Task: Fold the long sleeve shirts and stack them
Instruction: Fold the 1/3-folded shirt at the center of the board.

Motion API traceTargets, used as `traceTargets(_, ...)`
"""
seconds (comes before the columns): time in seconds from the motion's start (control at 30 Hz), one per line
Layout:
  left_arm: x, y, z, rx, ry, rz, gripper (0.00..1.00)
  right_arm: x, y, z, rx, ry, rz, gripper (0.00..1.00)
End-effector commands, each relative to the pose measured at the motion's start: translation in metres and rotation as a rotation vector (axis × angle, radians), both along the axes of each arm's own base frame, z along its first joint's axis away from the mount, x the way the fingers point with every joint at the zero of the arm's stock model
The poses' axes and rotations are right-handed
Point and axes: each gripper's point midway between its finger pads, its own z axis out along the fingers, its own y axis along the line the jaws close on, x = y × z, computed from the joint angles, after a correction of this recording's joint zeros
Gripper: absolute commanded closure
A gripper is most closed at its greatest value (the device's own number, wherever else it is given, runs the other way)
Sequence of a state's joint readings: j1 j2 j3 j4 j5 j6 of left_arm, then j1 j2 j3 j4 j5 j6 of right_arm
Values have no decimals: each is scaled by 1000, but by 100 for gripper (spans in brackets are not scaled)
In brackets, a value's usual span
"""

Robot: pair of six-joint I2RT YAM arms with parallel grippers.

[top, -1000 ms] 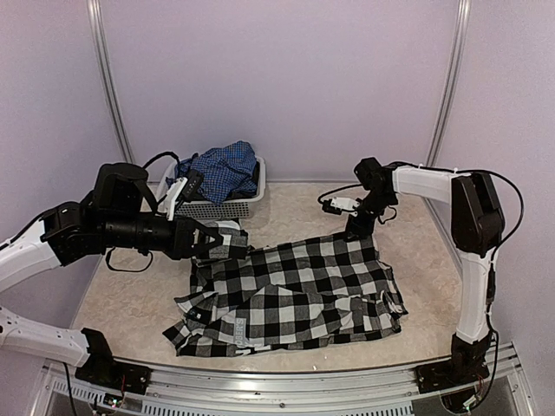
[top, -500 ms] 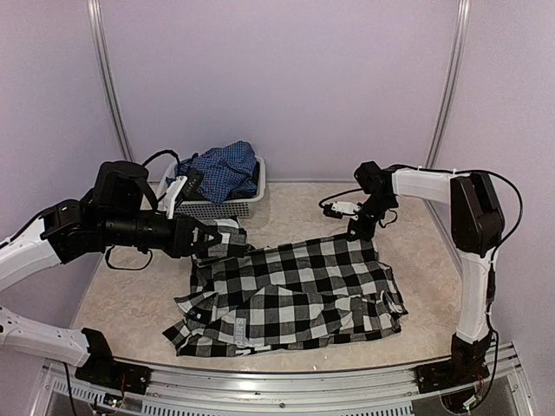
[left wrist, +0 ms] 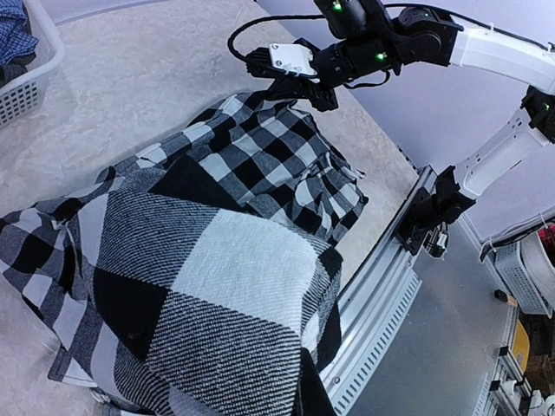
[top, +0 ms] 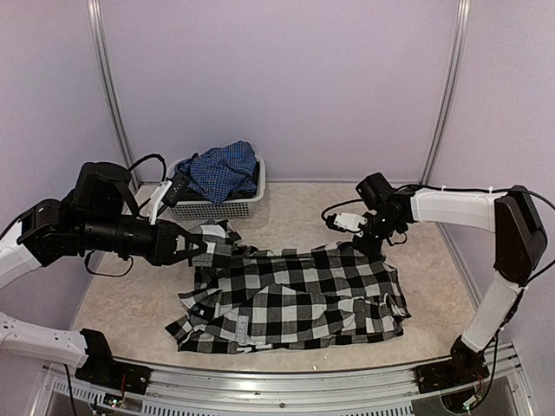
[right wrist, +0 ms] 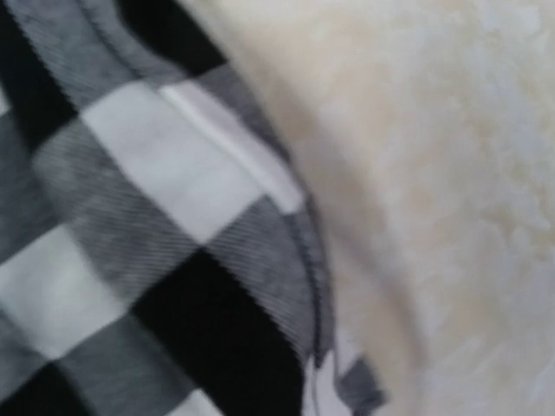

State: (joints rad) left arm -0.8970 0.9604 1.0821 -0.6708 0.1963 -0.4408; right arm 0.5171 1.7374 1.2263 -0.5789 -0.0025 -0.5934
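Left hand (top: pixel 192 250) and right hand (top: pixel 370 244) each clamp a far corner of the checked shirt (top: pixel 295 290), spread on the table (top: pixel 434 260) between them. An even pull apart should flatten it, while the blue shirt (top: pixel 224 166) lies beyond the left hand.

The left arm (top: pixel 95 230) and right arm (top: pixel 455 206) share white shells, black joints and looping black cables (top: pixel 331 211); green lights (left wrist: pixel 378 57) glow upper right.
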Motion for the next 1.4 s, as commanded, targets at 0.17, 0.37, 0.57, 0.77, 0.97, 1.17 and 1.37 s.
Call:
traceTargets(0.17,-52,-5,7,-37,97,-102,100,-32,-16,-13,-90,-53,-160,100)
traceTargets(0.37,-86,-16,2,-28,147,-161,100,-48,-27,-24,-119,-25,-225,100)
traceTargets(0.57,-100,-12,-2,-26,174,-133,100,-59,-28,-25,-110,-9,-247,100)
traceTargets(0.77,-100,-8,-15,31,180,-111,100,-73,-25,-29,-135,23,-247,98)
traceTargets(0.97,-94,-4,-6,38,148,-87,100,-87,-22,-25,-128,56,-266,98)
traceTargets(1.17,-86,6,13,22,106,-35,100,-97,-26,-30,-138,98,-292,96)
traceTargets(1.37,-77,11,28,12,62,3,100,-102,-25,-31,-131,119,-299,95)
